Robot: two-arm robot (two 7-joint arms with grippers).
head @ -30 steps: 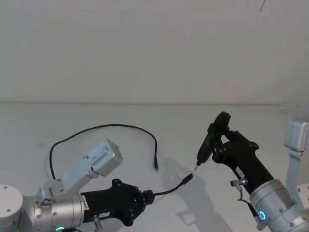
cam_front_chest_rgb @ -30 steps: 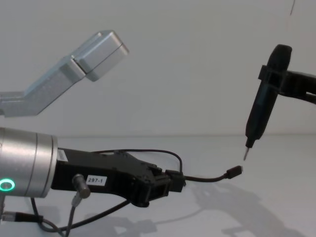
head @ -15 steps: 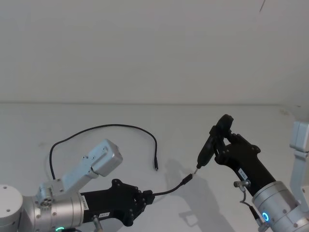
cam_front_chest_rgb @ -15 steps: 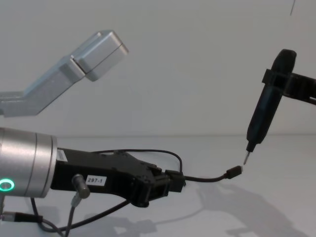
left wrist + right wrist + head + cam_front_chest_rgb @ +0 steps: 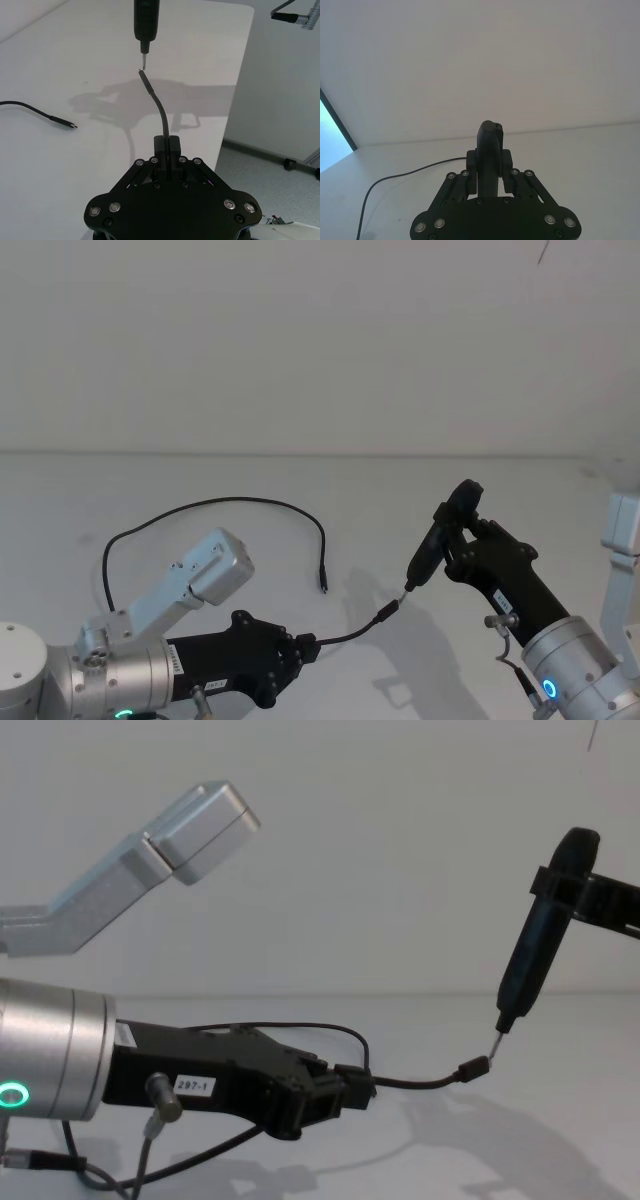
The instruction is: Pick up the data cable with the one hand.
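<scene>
My left gripper [image 5: 298, 648], black with a white label on a silver wrist, is shut on the data cable [image 5: 345, 636] low at the front left. The cable curves forward from its jaws to a small blocky plug [image 5: 475, 1068] held above the table. In the left wrist view the cable [image 5: 159, 107] rises straight out from between the shut fingers [image 5: 167, 150]. To the right, my right gripper [image 5: 455, 530] is shut on a black pen-shaped tool [image 5: 540, 945]. The tool points down, and its metal tip meets the plug's end.
A thinner black wire [image 5: 230, 502] lies in a loop on the white table, its slim tip [image 5: 322, 585] just behind the held cable. A silver arm link [image 5: 200, 575] rises above my left wrist. The table's right edge [image 5: 235, 100] drops to the floor.
The right gripper has lowered the pen-shaped tool a little, and its tip has come down onto the plug's end. The left gripper and cable have not moved.
</scene>
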